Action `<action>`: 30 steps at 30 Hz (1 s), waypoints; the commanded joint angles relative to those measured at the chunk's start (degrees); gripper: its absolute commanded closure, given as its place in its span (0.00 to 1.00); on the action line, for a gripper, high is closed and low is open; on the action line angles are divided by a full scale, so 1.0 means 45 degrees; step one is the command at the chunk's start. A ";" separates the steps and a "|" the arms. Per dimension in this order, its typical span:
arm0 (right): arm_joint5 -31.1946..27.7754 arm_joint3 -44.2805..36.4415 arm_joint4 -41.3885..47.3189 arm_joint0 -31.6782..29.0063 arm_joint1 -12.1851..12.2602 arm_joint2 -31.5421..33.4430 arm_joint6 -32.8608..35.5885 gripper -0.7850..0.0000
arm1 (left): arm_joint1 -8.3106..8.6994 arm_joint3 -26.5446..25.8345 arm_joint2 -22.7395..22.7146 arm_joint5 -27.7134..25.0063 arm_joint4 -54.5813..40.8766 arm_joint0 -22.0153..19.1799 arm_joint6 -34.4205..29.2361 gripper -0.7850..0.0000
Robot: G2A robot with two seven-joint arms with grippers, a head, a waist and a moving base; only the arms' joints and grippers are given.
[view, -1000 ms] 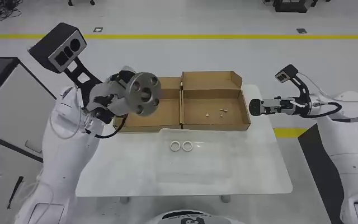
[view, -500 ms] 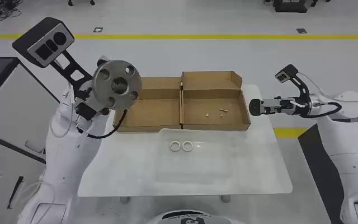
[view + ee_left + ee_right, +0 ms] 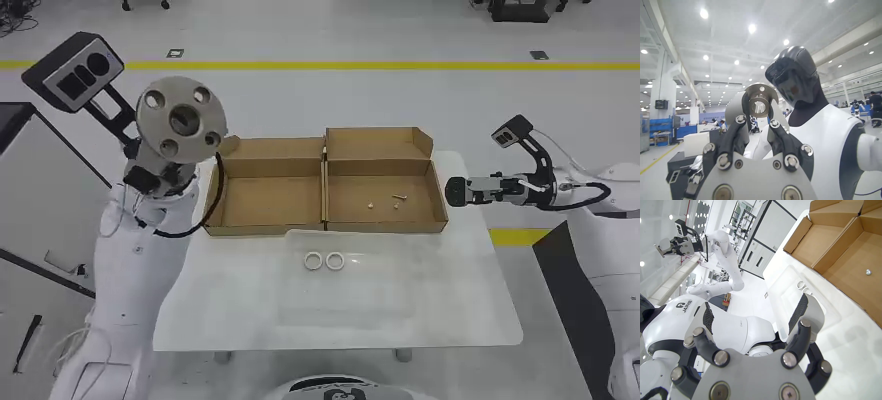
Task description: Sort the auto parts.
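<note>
Just before this, the flange [image 3: 180, 118] had hung over the left box's [image 3: 265, 200] left wall. It had since swung up and outward past the surface's [image 3: 450, 310] left edge, its drilled face turned upward. The left jaws stayed clamped on its hub from both sides, as the left wrist view showed [image 3: 759, 103]. Being carried away from both boxes rather than lowered into one, the flange had not yet been sorted. The lift looked more like a check of the part than a placement, though that is only a guess.

The right jaws had not shifted. They stood wide apart with nothing between them, near the surface's right edge, just beside the right box's [image 3: 350, 205] outer wall.

Both cardboard boxes sat side by side along the far edge, walls touching. The right box held a small bolt [image 3: 398, 198] and two smaller pieces [image 3: 372, 205] near it. A clear tray [image 3: 400, 300] lay toward the near edge, just in front of the boxes. Two white rings [image 3: 324, 261] sat side by side in it, close to its far rim.
</note>
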 commanded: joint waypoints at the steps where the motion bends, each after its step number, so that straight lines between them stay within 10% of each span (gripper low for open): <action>1: 0.0000 0.0000 0.0001 0.0000 0.0000 0.0000 0.0000 0.00 | 0.0042 0.0016 -0.0028 0.0000 0.0930 0.0030 -0.0001 1.00; 30: 0.0000 0.0000 0.0001 0.0000 0.0000 0.0000 0.0000 0.00 | 0.0063 -0.0406 0.0182 0.0000 -0.0448 0.0092 -0.0002 1.00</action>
